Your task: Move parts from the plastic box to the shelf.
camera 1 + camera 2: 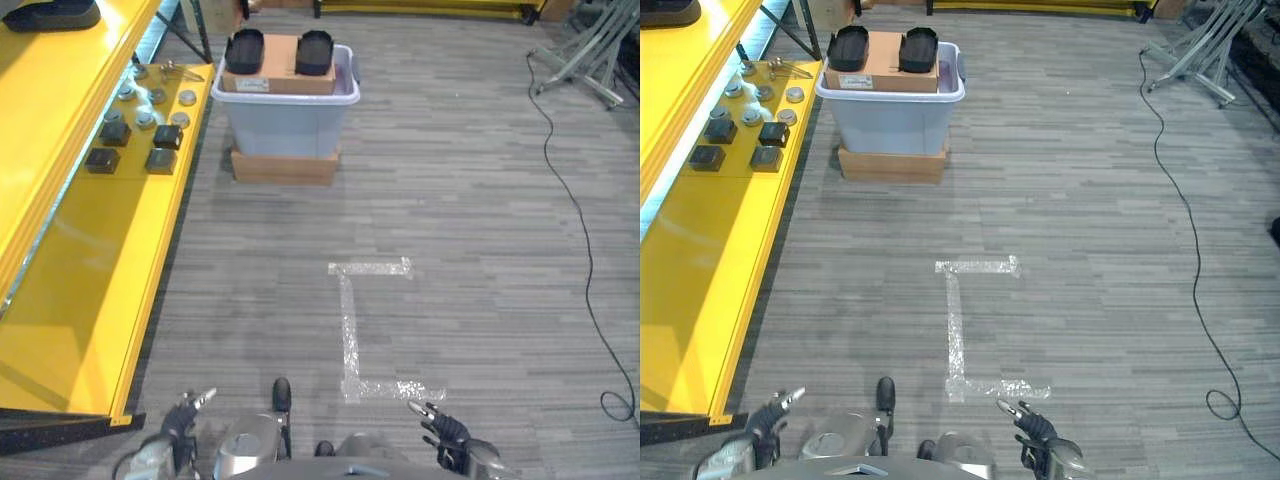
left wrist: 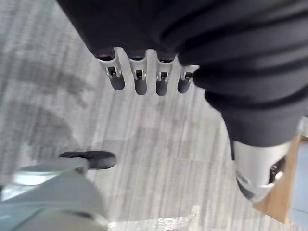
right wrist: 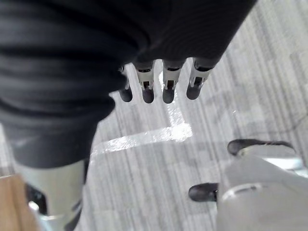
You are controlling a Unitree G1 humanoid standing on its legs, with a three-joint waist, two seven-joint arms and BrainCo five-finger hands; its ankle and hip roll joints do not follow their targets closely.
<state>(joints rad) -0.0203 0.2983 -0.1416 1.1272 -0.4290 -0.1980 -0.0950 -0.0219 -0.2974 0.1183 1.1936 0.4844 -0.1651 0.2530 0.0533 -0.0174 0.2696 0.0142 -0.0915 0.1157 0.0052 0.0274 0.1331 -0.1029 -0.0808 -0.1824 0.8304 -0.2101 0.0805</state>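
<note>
Yellow shelf (image 1: 90,290) bears dark blocks (image 1: 133,146), grey discs (image 1: 150,105).

Silver dark-tipped fingers (image 2: 139,82), ribbed black covers

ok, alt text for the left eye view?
A grey plastic box holding two black parts on a carton stands ahead on the floor. A yellow shelf with small parts runs alongside. Both hands hang empty.
</note>
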